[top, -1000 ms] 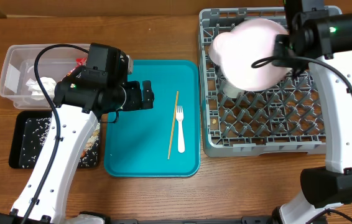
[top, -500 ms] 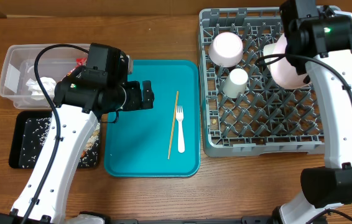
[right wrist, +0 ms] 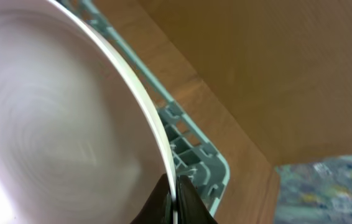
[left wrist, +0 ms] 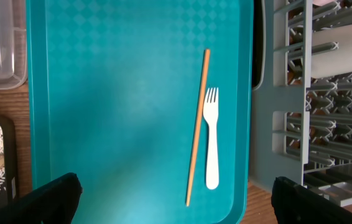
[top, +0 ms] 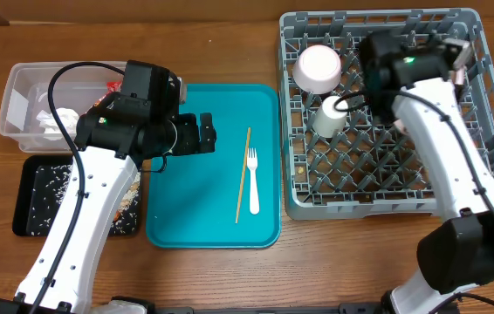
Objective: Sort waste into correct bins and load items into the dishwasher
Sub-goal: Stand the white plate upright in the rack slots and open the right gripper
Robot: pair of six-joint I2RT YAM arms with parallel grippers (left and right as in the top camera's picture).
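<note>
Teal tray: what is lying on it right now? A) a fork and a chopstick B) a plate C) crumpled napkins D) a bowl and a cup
A: the white fork and the wooden chopstick lie side by side on the teal tray, while the bowl and cup sit in the grey rack.
</note>
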